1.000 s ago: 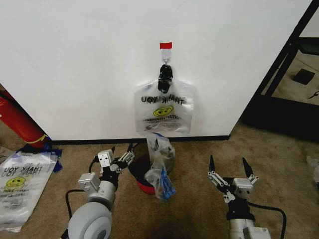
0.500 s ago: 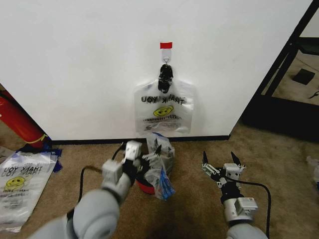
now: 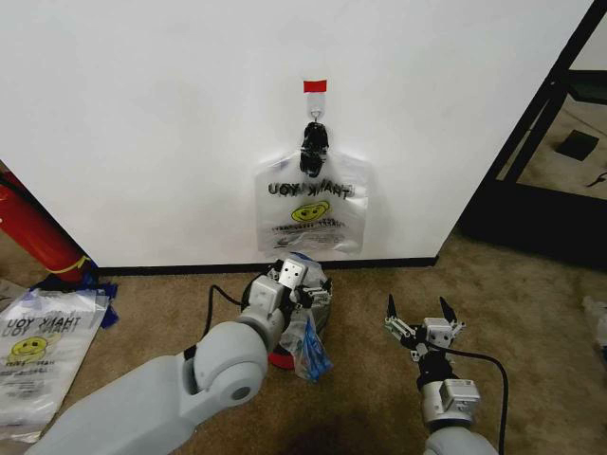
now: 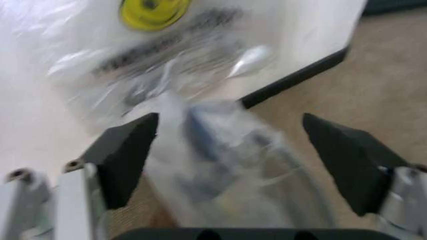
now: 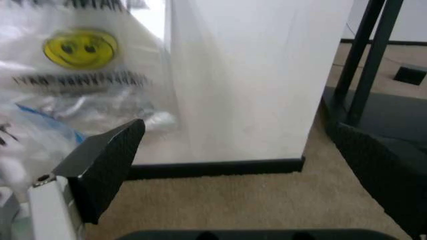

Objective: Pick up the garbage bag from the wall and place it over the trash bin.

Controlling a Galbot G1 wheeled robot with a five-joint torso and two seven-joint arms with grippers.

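Both grippers have open fingers. Left gripper [image 3: 302, 284] reaches over the bin [image 3: 278, 356], below the bag [image 3: 311, 213] hanging on the wall [image 3: 142, 114]. Right gripper [image 3: 423, 315] hovers above the carpet.

mirrored "thank you" on the garbage bag [image 3: 311, 204]; also on the floor bag [image 3: 38, 341].

Left arm stretches from lower left toward frame centre, left gripper [image 3: 302, 282] spread wide. Right gripper [image 3: 418, 310] lower right, fingers splayed, pointing up.

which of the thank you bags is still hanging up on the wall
The garbage bag clipped to the black hook under the red tape. Another printed bag lies flat on the carpet at far left; a third bag drapes over the trash bin.
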